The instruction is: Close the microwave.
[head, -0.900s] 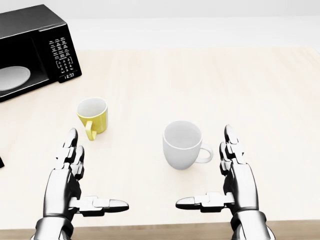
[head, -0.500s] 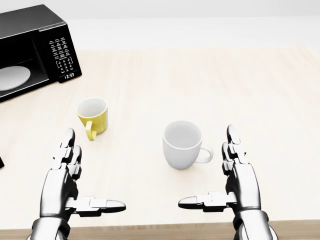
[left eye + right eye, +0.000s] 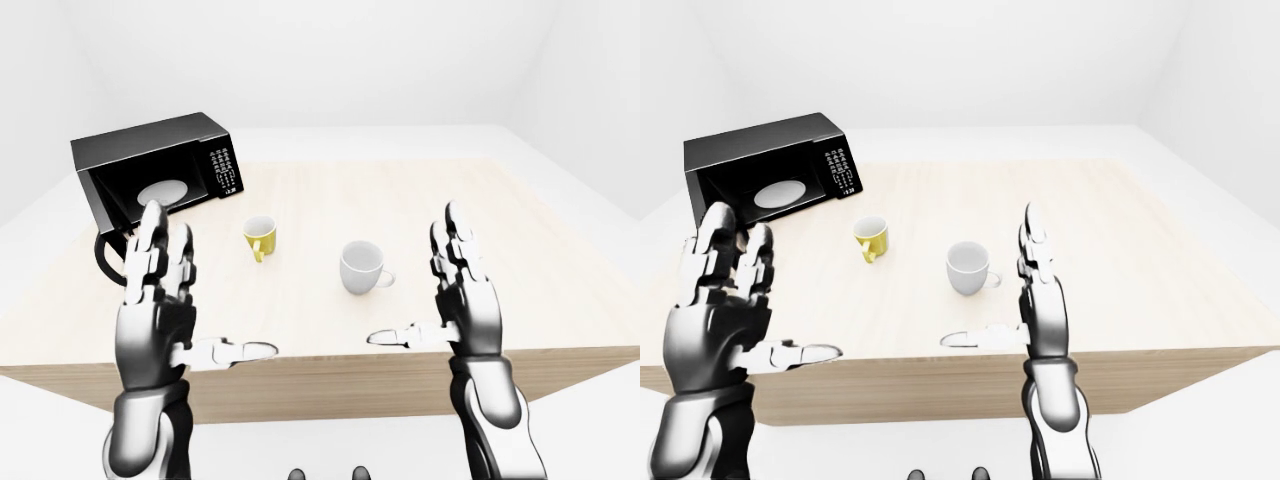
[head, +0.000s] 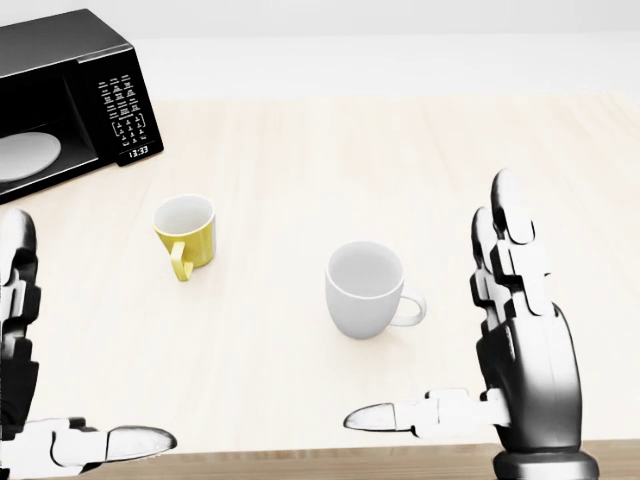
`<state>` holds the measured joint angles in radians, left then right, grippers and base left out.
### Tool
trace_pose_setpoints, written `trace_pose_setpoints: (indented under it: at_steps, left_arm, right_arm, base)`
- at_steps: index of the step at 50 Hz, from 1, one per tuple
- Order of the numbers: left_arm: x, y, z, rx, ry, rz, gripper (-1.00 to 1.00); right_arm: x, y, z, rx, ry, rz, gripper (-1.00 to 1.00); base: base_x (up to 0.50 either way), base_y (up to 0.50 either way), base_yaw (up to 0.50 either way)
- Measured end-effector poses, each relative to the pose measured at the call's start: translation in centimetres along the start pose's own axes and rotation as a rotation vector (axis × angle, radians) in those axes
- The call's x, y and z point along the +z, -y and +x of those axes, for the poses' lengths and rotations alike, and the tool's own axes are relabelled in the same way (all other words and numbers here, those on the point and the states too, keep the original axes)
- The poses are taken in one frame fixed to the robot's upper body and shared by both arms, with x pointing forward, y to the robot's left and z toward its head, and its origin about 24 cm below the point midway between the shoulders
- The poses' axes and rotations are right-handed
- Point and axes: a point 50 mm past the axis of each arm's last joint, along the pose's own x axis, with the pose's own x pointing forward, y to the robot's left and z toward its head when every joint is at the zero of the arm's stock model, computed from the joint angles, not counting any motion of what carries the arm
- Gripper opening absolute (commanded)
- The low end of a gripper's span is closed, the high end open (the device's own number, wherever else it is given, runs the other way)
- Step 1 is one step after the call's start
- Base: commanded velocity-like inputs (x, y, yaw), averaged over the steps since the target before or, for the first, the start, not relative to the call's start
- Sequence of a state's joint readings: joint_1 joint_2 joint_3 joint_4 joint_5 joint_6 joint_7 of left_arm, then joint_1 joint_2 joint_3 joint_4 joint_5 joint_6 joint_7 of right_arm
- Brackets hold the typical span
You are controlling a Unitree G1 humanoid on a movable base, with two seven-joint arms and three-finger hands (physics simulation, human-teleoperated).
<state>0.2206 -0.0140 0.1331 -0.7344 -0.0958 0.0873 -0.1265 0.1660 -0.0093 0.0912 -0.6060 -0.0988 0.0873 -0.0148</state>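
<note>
Left hand [image 3: 160, 310] is raised over the near edge of the table, fingers spread and upright, thumb pointing inward, holding nothing. Right hand [image 4: 515, 355] is in the mirror pose, fingers spread, thumb extended toward the left of the head view, also empty; the two hands stand well apart and neither touches any object. Between and beyond them on the light wooden table [image 4: 400, 170] stands a white mug [image 4: 365, 290], upright, handle toward the right of the head view, near the right hand but clear of it. A yellow mug [image 4: 186, 232] stands upright to its left, handle toward the bottom of the view. The black microwave [image 3: 155, 165] sits at the table's far left corner, its door swung open, a white plate [image 3: 162, 191] visible inside, keypad on its right side.
</note>
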Motion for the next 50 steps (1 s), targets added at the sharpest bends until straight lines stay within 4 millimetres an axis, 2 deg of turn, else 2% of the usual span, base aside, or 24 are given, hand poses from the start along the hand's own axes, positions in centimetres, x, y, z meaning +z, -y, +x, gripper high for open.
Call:
trace_pose_setpoints:
  at_steps: [7,17,37,50]
  left_arm:
    - [3.3,-0.4,-0.9,0.005,0.123,0.019,1.0]
    - [5.2,-0.4,-1.6,0.0,0.195,0.034,1.0]
    - [6.2,-0.4,-2.2,-0.009,0.228,0.029,1.0]
    - [6.3,-0.4,-2.3,-0.014,0.225,0.009,1.0]
  right_arm:
    - [2.3,-0.1,-0.7,-0.005,0.087,-0.006,1.0]
    - [3.3,-0.1,-1.1,-0.008,0.122,-0.001,1.0]
    - [3.8,0.0,-1.3,-0.024,0.139,-0.005,1.0]
    - [4.0,0.0,-1.3,-0.034,0.149,-0.028,1.0]
  base:
    - [0.0,0.0,0.0]
    - [0.0,0.0,0.0]
    - [0.0,0.0,0.0]
    - [0.0,0.49,0.0]
